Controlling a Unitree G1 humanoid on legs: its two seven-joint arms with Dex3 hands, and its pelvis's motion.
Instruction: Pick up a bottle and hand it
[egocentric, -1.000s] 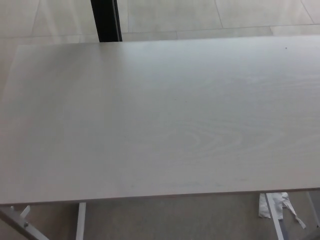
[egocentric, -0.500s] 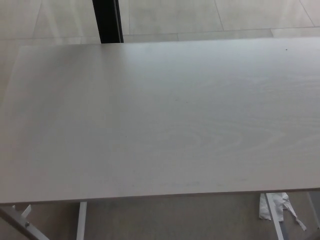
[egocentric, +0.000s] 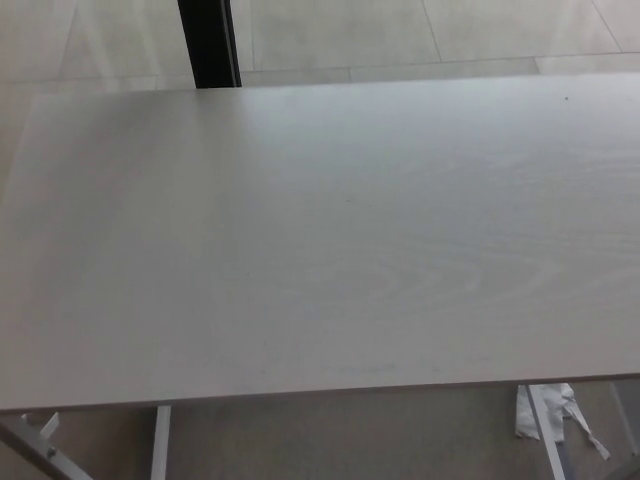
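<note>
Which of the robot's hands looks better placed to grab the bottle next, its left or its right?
Neither can be picked from this view. No robot hand shows, and no bottle is visible on the pale wood-grain tabletop. Only a dark post beyond its far edge and the white table legs below appear.

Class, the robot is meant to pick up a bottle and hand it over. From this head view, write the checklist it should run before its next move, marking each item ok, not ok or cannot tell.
1. Bottle in view: not ok; none shows anywhere on the table.
2. Left hand in view: not ok; no part of it shows.
3. Right hand in view: not ok; it does not show either.
4. Someone to receive the bottle: cannot tell; no person appears in the picture.
5. Table surface free of obstacles: ok; the pale wood-grain top is bare.
6. Floor hazards: cannot tell; white scraps lie beside a table leg.
</note>
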